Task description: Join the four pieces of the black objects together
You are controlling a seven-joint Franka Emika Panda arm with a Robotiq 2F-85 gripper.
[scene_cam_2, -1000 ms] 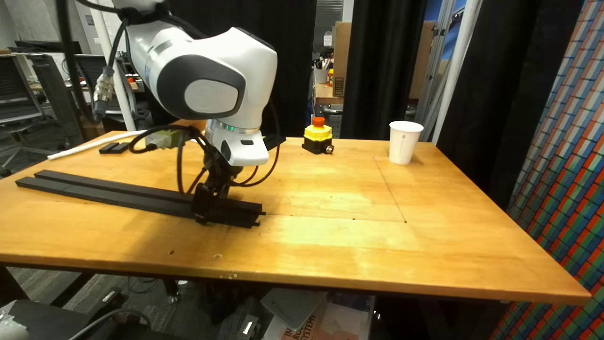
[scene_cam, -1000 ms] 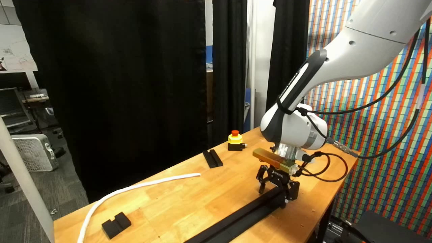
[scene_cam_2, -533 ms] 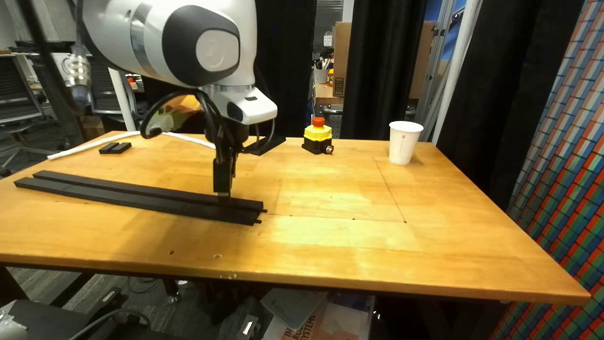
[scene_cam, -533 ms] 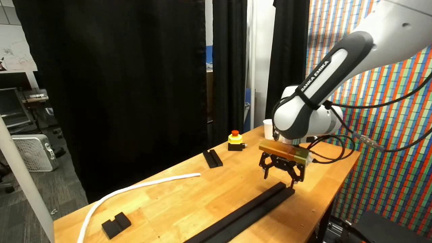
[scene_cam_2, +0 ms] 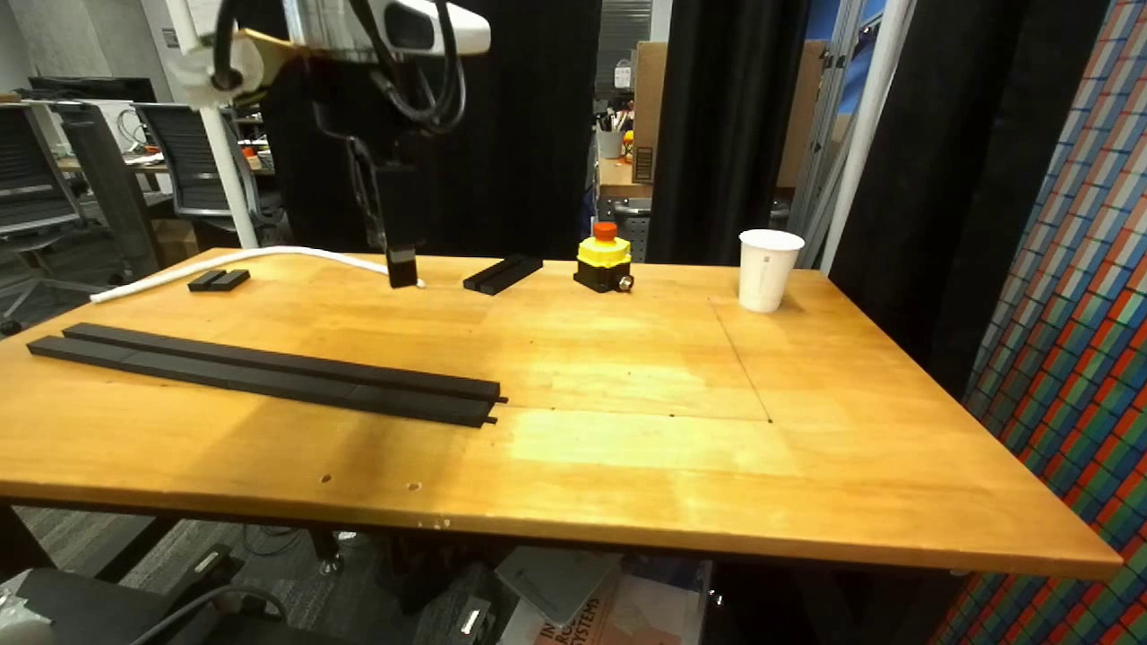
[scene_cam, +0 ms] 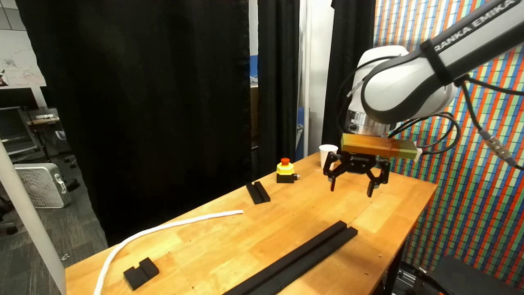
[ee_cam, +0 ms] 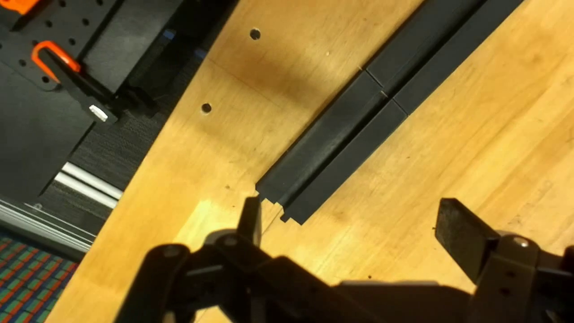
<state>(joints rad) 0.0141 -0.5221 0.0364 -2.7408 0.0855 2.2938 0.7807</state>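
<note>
A: Why is the claw (scene_cam: 351,193) held high and spread, with nothing gripped?
B: Presumably so the grooved black bars (scene_cam_2: 269,377), laid end to end on the bench (scene_cam_2: 627,475), are not bumped; from the thin seams (ee_cam: 374,78), the joining is judged nearly done

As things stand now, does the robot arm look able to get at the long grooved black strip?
Yes, most likely: the pincer is wide open and holds nothing, and no object seems to lie on the long grooved black strip or block the way down.
</note>
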